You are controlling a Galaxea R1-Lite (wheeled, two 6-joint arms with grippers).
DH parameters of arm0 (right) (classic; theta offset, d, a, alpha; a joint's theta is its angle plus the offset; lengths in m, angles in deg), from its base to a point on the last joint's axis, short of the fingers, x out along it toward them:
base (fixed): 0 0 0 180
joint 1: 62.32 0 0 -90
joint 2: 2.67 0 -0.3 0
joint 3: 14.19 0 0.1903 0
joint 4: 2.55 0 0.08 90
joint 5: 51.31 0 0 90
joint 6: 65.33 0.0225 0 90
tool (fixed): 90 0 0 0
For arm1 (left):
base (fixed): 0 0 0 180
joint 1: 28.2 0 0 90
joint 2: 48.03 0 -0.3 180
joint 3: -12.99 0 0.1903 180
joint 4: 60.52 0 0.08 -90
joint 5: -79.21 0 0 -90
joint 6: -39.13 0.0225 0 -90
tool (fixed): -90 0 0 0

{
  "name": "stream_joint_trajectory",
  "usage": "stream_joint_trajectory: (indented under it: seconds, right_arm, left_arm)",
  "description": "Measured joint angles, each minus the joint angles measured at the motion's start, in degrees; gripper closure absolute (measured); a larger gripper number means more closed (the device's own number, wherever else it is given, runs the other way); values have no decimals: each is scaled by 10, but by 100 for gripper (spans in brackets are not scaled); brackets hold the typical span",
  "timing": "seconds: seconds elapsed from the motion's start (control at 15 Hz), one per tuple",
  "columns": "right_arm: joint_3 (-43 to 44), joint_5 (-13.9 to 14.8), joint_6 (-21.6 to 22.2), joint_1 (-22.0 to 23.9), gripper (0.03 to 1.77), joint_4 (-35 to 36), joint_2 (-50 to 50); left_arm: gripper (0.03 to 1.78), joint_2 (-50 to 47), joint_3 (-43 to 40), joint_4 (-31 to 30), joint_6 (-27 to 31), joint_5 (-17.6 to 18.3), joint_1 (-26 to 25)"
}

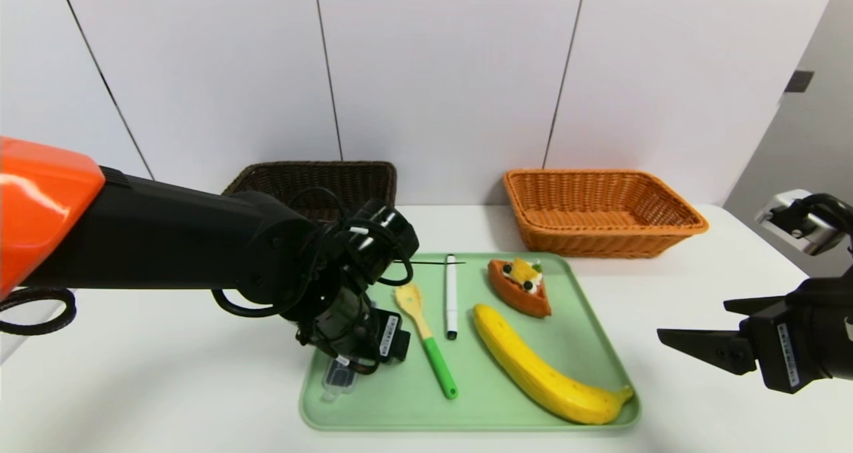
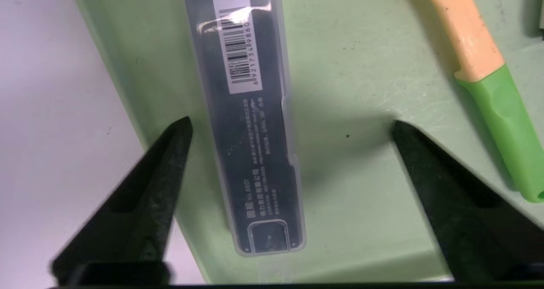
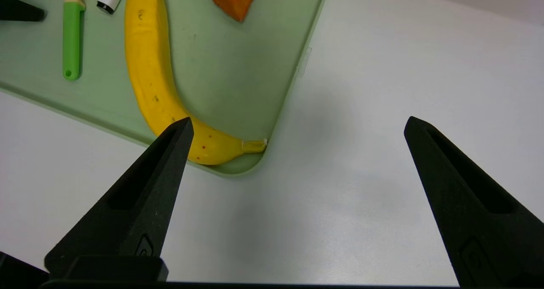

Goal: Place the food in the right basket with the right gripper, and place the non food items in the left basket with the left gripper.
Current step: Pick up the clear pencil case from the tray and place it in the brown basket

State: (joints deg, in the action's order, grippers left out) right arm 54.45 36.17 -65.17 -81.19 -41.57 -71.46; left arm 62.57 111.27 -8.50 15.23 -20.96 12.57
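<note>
I see left gripper fingers spread astride case | barcode label, "No 8601" legible | right gripper fingers spread, over counter

the left arm has a glossy orange shell, then a matte black casing with looping black cables and small white labels. the left gripper and right gripper have pointed black fingers; a silvery-white wrist part tops the right arm.
</note>
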Motion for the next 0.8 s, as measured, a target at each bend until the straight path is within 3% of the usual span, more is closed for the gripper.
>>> stream_joint_trajectory:
  seconds: [0.13, 0.4, 0.47, 0.8]
  right_arm:
    - [0, 0, 0, 0, 9, 0, 1]
    - [0, 0, 0, 0, 9, 0, 3]
    - [0, 0, 0, 0, 9, 0, 4]
    - [0, 0, 0, 0, 9, -1, 7]
  left_arm:
    - [57, 1, 0, 0, 2, 0, 0]
    - [102, 3, -1, 0, 2, -5, 0]
    - [121, 3, -1, 0, 2, -5, 0]
    - [125, -5, -1, 2, 4, -8, 0]
